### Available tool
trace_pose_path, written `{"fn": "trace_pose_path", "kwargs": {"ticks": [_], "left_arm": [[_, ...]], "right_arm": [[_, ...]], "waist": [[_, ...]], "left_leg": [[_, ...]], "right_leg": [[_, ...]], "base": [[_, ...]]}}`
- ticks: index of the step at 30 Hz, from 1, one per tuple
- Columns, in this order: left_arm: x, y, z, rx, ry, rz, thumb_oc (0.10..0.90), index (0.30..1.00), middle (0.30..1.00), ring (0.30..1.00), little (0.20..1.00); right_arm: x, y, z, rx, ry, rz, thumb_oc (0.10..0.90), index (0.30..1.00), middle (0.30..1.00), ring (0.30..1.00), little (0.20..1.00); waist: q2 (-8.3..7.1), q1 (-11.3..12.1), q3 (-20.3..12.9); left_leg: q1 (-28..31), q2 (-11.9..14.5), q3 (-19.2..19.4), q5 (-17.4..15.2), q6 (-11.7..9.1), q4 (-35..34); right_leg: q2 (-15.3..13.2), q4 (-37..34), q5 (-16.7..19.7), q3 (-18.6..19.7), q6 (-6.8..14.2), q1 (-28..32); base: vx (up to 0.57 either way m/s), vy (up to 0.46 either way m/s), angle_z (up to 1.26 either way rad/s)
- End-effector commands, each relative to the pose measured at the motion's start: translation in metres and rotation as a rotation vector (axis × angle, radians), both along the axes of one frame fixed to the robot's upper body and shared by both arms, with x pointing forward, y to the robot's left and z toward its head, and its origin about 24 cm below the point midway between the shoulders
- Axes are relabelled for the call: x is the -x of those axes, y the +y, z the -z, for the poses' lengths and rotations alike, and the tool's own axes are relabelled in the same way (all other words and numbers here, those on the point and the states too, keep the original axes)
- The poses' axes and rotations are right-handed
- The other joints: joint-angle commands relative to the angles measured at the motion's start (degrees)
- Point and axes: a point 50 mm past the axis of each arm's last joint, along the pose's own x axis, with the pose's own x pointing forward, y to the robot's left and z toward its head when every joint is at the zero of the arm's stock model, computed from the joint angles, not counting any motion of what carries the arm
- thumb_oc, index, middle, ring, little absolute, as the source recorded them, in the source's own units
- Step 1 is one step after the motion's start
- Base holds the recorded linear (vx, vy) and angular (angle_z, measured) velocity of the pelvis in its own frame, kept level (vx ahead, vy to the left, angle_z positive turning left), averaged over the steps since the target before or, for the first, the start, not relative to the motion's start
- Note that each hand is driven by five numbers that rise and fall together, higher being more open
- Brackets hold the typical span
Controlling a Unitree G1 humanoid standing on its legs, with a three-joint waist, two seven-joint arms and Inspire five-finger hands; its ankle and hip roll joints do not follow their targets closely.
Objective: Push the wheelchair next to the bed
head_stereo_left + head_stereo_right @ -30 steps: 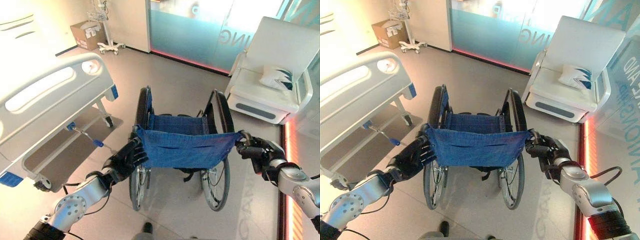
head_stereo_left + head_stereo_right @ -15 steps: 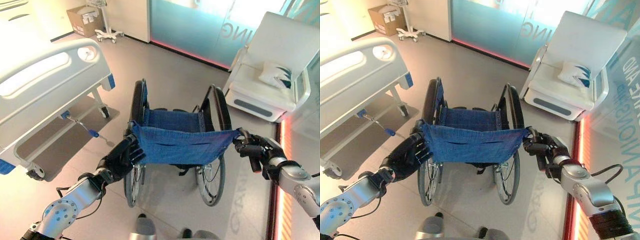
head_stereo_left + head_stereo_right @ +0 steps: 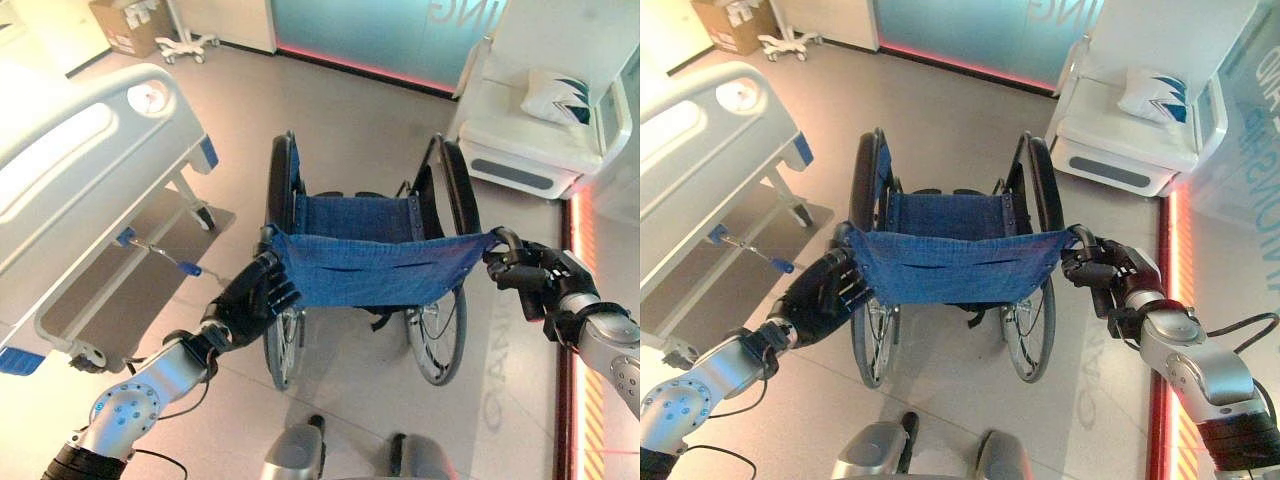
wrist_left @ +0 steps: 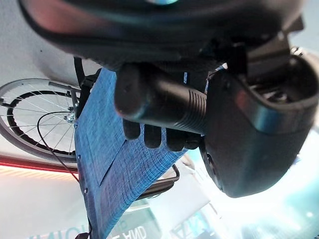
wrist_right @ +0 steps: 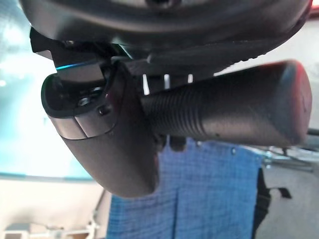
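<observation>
1. Blue cloth marks the wheelchair (image 3: 370,270): it stands on the open floor right ahead of me, its back towards me, with the bed (image 3: 80,190) off to my left and still a gap apart from it.
2. My left hand (image 3: 255,300) is wrapped round the left push handle (image 4: 159,102); the left wrist view shows fingers and thumb curled on the ribbed grip.
3. My right hand (image 3: 1110,272) is curled the same way round the right push handle (image 5: 224,112), beside the edge of the backrest.
4. Against the frames from a second ago, the whole scene has slid: the bed's end rail sits nearer the left edge, and the white armchair (image 3: 540,120) with its pillow (image 3: 560,85) has climbed towards the top right. I read that as the camera moving as I step forward with the chair, both grips unchanged.
5. For the task, I judge the push is under way but unfinished; the chair's wheels point straight ahead, so it probably needs steering left to end up alongside the bed.
6. A cardboard box (image 3: 125,25) and a wheeled stand (image 3: 185,40) sit far off by the wall.
</observation>
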Motion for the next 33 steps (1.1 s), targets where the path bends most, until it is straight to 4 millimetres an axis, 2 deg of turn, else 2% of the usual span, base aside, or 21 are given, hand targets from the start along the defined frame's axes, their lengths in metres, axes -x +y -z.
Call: {"fn": "trace_pose_path", "kwargs": {"ticks": [1,2,3,5,6,9,12,14,15,16,17,18,19,21,22,23,25,26,28,30,33], "left_arm": [[-0.038,0.038,-0.131,0.135,-0.616,-0.173,0.4,0.3,0.3,0.3,0.3],[-0.04,0.038,-0.131,0.134,-0.624,-0.173,0.4,0.3,0.3,0.3,0.3],[-0.045,0.034,-0.131,0.139,-0.651,-0.173,0.4,0.3,0.3,0.3,0.3],[-0.049,0.029,-0.132,0.151,-0.669,-0.172,0.4,0.3,0.3,0.3,0.3],[-0.053,0.023,-0.135,0.158,-0.684,-0.169,0.4,0.3,0.3,0.3,0.3],[-0.055,0.017,-0.137,0.153,-0.67,-0.165,0.4,0.3,0.3,0.3,0.3],[-0.052,0.018,-0.133,0.159,-0.654,-0.169,0.4,0.3,0.3,0.3,0.3],[-0.051,0.021,-0.13,0.174,-0.636,-0.167,0.4,0.3,0.3,0.3,0.3],[-0.051,0.021,-0.128,0.18,-0.626,-0.161,0.4,0.3,0.3,0.3,0.3],[-0.051,0.02,-0.125,0.186,-0.613,-0.155,0.4,0.3,0.3,0.3,0.3],[-0.05,0.02,-0.124,0.188,-0.61,-0.154,0.4,0.3,0.3,0.3,0.3],[-0.049,0.019,-0.121,0.196,-0.601,-0.151,0.4,0.3,0.3,0.3,0.3],[-0.045,0.019,-0.117,0.209,-0.589,-0.155,0.4,0.3,0.3,0.3,0.3],[-0.043,0.018,-0.114,0.215,-0.581,-0.157,0.4,0.3,0.3,0.3,0.3],[-0.042,0.019,-0.111,0.217,-0.572,-0.159,0.4,0.3,0.3,0.3,0.3],[-0.041,0.019,-0.111,0.218,-0.569,-0.162,0.4,0.3,0.3,0.3,0.3],[-0.04,0.021,-0.11,0.225,-0.557,-0.172,0.4,0.3,0.3,0.3,0.3],[-0.04,0.022,-0.11,0.226,-0.555,-0.174,0.4,0.3,0.3,0.3,0.3],[-0.039,0.026,-0.11,0.228,-0.553,-0.185,0.4,0.3,0.3,0.3,0.3],[-0.039,0.028,-0.109,0.224,-0.556,-0.184,0.4,0.3,0.3,0.3,0.3],[-0.038,0.028,-0.097,0.218,-0.56,-0.184,0.4,0.3,0.3,0.3,0.3]], "right_arm": [[-0.005,0.058,-0.018,-0.071,-0.086,-0.407,0.4,0.3,0.3,0.3,0.3],[-0.006,0.06,-0.019,-0.069,-0.091,-0.408,0.4,0.3,0.3,0.3,0.3],[-0.012,0.063,-0.022,-0.06,-0.109,-0.408,0.4,0.3,0.3,0.3,0.3],[-0.016,0.063,-0.025,-0.049,-0.126,-0.408,0.4,0.3,0.3,0.3,0.3],[-0.019,0.065,-0.029,-0.045,-0.145,-0.407,0.4,0.3,0.3,0.3,0.3],[-0.017,0.066,-0.034,-0.06,-0.146,-0.402,0.4,0.3,0.3,0.3,0.3],[-0.012,0.062,-0.033,-0.064,-0.13,-0.398,0.4,0.3,0.3,0.3,0.3],[-0.011,0.06,-0.033,-0.063,-0.119,-0.393,0.4,0.3,0.3,0.3,0.3],[-0.012,0.06,-0.033,-0.067,-0.112,-0.386,0.4,0.3,0.3,0.3,0.3],[-0.012,0.058,-0.033,-0.07,-0.101,-0.375,0.4,0.3,0.3,0.3,0.3],[-0.012,0.058,-0.033,-0.07,-0.098,-0.372,0.4,0.3,0.3,0.3,0.3],[-0.012,0.056,-0.033,-0.064,-0.088,-0.363,0.4,0.3,0.3,0.3,0.3],[-0.011,0.054,-0.034,-0.047,-0.08,-0.365,0.4,0.3,0.3,0.3,0.3],[-0.01,0.054,-0.035,-0.037,-0.079,-0.368,0.4,0.3,0.3,0.3,0.3],[-0.009,0.054,-0.038,-0.031,-0.079,-0.372,0.4,0.3,0.3,0.3,0.3],[-0.009,0.054,-0.039,-0.031,-0.079,-0.373,0.4,0.3,0.3,0.3,0.3],[-0.007,0.055,-0.041,-0.033,-0.074,-0.379,0.4,0.3,0.3,0.3,0.3],[-0.007,0.056,-0.042,-0.034,-0.074,-0.381,0.4,0.3,0.3,0.3,0.3],[-0.008,0.06,-0.044,-0.035,-0.075,-0.394,0.4,0.3,0.3,0.3,0.3],[-0.011,0.062,-0.043,-0.041,-0.078,-0.396,0.4,0.3,0.3,0.3,0.3],[-0.014,0.065,-0.035,-0.05,-0.075,-0.401,0.4,0.3,0.3,0.3,0.3]], "waist": [[1.37,-1.7,-6.6],[1.48,-1.9,-6.3],[1.73,-2.6,-5.1],[1.88,-4.0,-3.7],[1.43,-5.9,-1.9],[0.33,-8.4,-0.8],[0.02,-9.5,-0.7],[-0.02,-10.0,-1.8],[0.18,-10.0,-2.7],[0.61,-10.1,-4.2],[0.77,-10.2,-4.5],[1.16,-10.4,-5.6],[0.68,-10.4,-6.7],[0.42,-10.3,-7.0],[-0.06,-9.6,-7.0],[-0.1,-9.4,-7.0],[-0.49,-8.1,-6.3],[-0.54,-7.9,-6.2],[-0.55,-6.9,-5.7],[-0.14,-6.0,-5.4],[1.66,-4.6,-5.5]], "left_leg": [[-7.7,-5.5,-2.9,9.6,-0.7,-2.7],[-7.6,-5.6,-3.0,9.2,-0.8,-2.2],[-7.1,-5.9,-3.3,7.5,-1.3,-0.2],[-6.3,-6.5,-3.8,6.1,-1.4,1.1],[-5.3,-7.4,-3.9,3.4,-0.8,2.9],[-2.6,-7.7,-3.4,-3.0,0.1,7.1],[0.3,-7.1,-3.5,-7.5,0.8,10.1],[2.7,-5.5,-3.7,-8.8,0.6,12.7],[3.9,-4.8,-4.0,-7.8,0.0,13.6],[6.0,-3.6,-4.8,-4.4,-1.4,14.8],[6.5,-3.2,-5.0,-3.4,-1.8,15.2],[7.1,-1.8,-5.3,2.8,-3.8,19.3],[5.0,-0.9,-4.2,11.1,-6.2,29.1],[1.8,-1.3,-3.9,13.3,-6.8,35.6],[-3.5,-3.3,-3.5,13.6,-6.9,41.2],[-4.8,-3.6,-3.5,13.4,-6.8,41.9],[-9.9,-4.3,-3.6,10.8,-5.0,37.7],[-10.1,-4.4,-3.6,10.5,-4.8,36.7],[-10.5,-2.9,-2.8,11.2,-4.2,23.5],[-11.0,-1.5,-1.6,14.0,-4.8,12.3],[-12.8,0.7,-0.8,20.1,-6.5,-5.9]], "right_leg": [[5.2,-11.0,9.7,-2.4,-3.4,6.8],[5.0,-12.5,9.3,-2.6,-3.8,6.6],[4.7,-21.3,8.9,-2.2,-5.0,5.9],[4.7,-26.6,11.5,-0.2,-4.7,4.6],[3.8,-30.2,17.0,3.2,-3.1,0.2],[2.2,-38.2,22.9,6.9,0.1,-5.3],[1.9,-39.0,24.6,8.1,0.5,-6.7],[2.3,-34.1,23.3,6.9,-0.1,-7.6],[2.8,-32.8,22.1,5.9,-0.7,-7.0],[3.8,-31.2,21.0,4.9,-1.8,-6.1],[4.2,-30.8,20.7,4.6,-2.1,-5.8],[5.2,-29.7,19.8,3.7,-3.5,-4.6],[5.6,-30.0,18.9,2.5,-5.7,-1.6],[6.1,-30.3,18.0,2.2,-7.0,0.3],[6.5,-30.5,16.9,2.4,-7.9,3.2],[6.7,-30.5,16.6,2.4,-8.0,3.8],[7.8,-30.2,14.9,2.8,-8.2,7.0],[8.0,-30.1,14.6,3.0,-8.2,7.4],[9.4,-29.7,12.3,3.5,-8.4,9.8],[10.9,-29.7,10.5,3.8,-8.7,11.8],[14.0,-29.6,8.1,4.6,-9.4,14.9]], "base": [[0.19,0.0,-0.19],[0.22,-0.028,-0.15],[0.22,-0.035,-0.13],[0.24,-0.054,-0.06],[0.3,-0.096,0.17],[0.57,-0.171,0.44],[0.64,-0.171,0.64],[0.67,-0.191,0.77],[0.63,-0.178,0.79],[0.48,-0.132,0.63],[0.49,-0.142,0.51],[0.51,-0.199,0.33],[0.53,-0.21,0.27],[0.48,-0.167,0.42],[0.49,-0.127,0.47],[0.53,-0.11,0.18],[0.43,-0.061,-0.06],[0.36,-0.025,0.22],[0.41,0.01,0.23],[0.44,0.055,-0.02],[0.57,0.131,-0.26]]}}
